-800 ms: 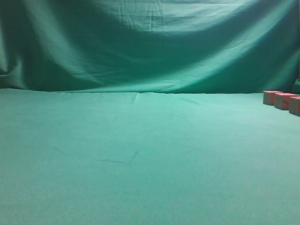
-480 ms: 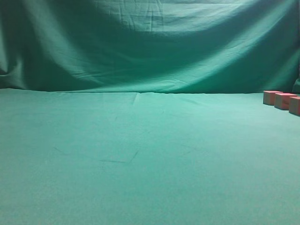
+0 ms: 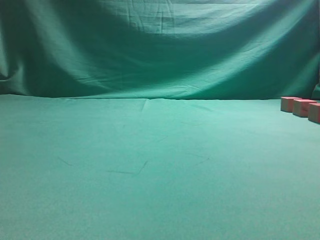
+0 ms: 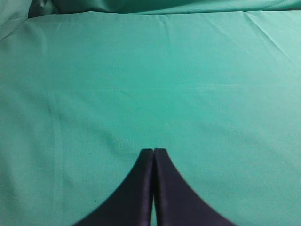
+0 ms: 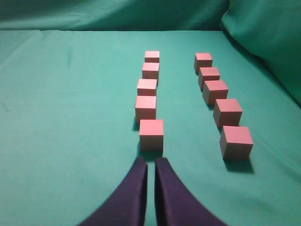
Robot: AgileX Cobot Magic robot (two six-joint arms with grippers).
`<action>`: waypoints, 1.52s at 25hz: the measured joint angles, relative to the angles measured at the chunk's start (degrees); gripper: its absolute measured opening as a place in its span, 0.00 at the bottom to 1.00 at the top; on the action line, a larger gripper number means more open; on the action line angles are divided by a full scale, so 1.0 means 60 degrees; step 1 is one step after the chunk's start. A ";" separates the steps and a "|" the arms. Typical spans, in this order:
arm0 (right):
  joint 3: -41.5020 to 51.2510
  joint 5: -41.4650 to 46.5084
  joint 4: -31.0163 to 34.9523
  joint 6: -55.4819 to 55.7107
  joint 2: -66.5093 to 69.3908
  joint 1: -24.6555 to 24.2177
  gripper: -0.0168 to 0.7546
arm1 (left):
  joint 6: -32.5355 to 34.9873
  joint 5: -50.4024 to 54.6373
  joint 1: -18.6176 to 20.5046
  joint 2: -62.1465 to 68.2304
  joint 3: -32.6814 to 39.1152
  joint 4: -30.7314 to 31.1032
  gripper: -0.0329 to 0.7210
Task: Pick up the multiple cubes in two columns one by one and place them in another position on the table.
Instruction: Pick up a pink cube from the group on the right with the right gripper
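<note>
Cubes (image 5: 151, 133) sit in two columns of five on the table (image 5: 70, 117); we see both the left gripper (image 4: 153, 150) and right gripper (image 5: 151, 160) nearly closed, empty.

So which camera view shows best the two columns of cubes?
The right wrist view: both columns of cubes, five each, lie there in full. The exterior view catches only three at its right edge; the left wrist view shows none.

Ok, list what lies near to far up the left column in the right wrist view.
End effector → nearest cube → second cube → third cube → fourth cube → farthest cube → backdrop cloth.
</note>
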 joint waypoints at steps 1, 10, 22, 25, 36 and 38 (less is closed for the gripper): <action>0.0000 0.0000 0.0000 0.0000 0.0000 0.0000 0.09 | 0.0000 0.0000 0.0000 0.0000 0.0000 0.0000 0.04; 0.0000 0.0000 0.0000 0.0000 0.0000 0.0000 0.09 | 0.0000 0.0000 0.0000 0.0000 0.0000 0.0000 0.04; 0.0020 -0.3082 0.2331 0.0355 0.0000 0.0000 0.09 | 0.0000 0.0000 0.0000 0.0000 0.0000 0.0000 0.04; 0.0020 -0.4049 0.2312 0.0355 0.0000 0.0000 0.09 | 0.0000 0.0000 0.0000 0.0000 0.0000 0.0000 0.04; -0.2940 -0.0748 0.2048 -0.1167 0.2269 0.0000 0.09 | 0.0000 0.0000 0.0000 0.0000 0.0000 0.0000 0.04; -0.3317 -0.0260 0.2031 -0.1233 0.2842 0.0000 0.09 | 0.0000 0.0000 0.0000 0.0000 0.0000 0.0000 0.04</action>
